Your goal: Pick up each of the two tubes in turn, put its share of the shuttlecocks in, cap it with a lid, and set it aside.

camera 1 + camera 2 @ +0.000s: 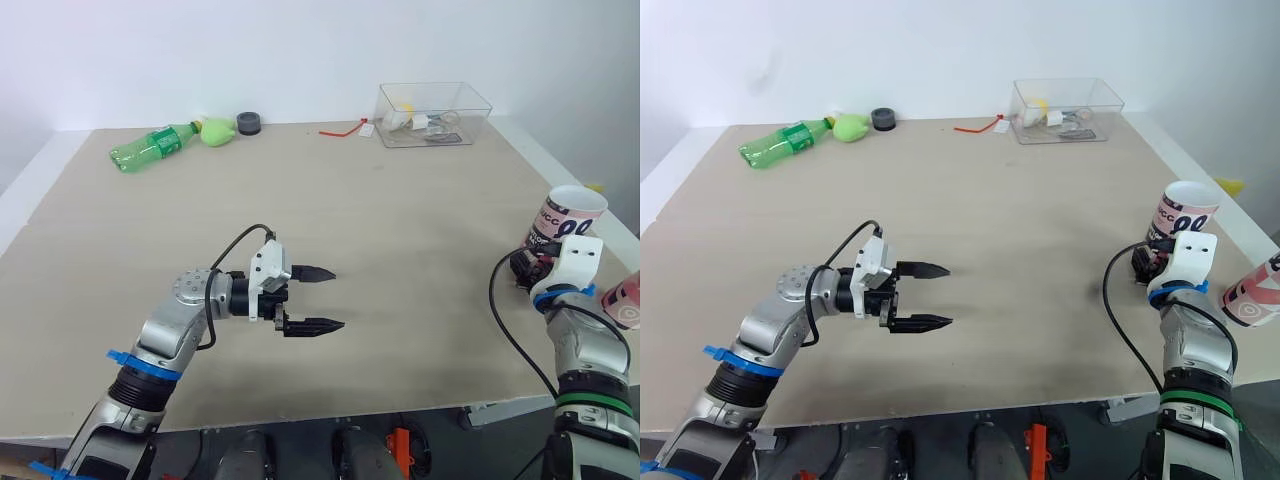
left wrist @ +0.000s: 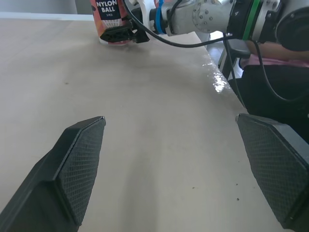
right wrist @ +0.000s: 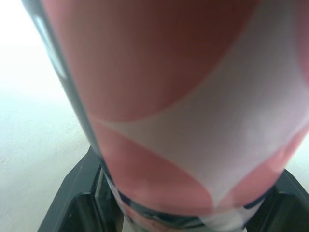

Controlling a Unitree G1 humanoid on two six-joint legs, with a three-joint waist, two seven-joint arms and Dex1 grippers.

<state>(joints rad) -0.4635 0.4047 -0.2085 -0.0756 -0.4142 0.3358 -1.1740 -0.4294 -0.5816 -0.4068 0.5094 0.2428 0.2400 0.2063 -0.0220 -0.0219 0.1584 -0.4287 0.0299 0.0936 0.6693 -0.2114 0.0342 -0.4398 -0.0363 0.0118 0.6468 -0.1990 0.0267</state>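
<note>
Left tool spread wide, above desk, lower centre of frame. Right tool pinching upright tube, right edge.

Open tabletop mid-table, tube at right edge, bottle, box along back

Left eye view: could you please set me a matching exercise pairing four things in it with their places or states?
1. green bottle
2. clear box
3. upright tube
4. left gripper

A. open, over the near part of the table
B. lying on its side, far left
C. far side, right of centre, small items inside
D. standing by the right edge

Pairs: 1-B, 2-C, 3-D, 4-A.
</note>
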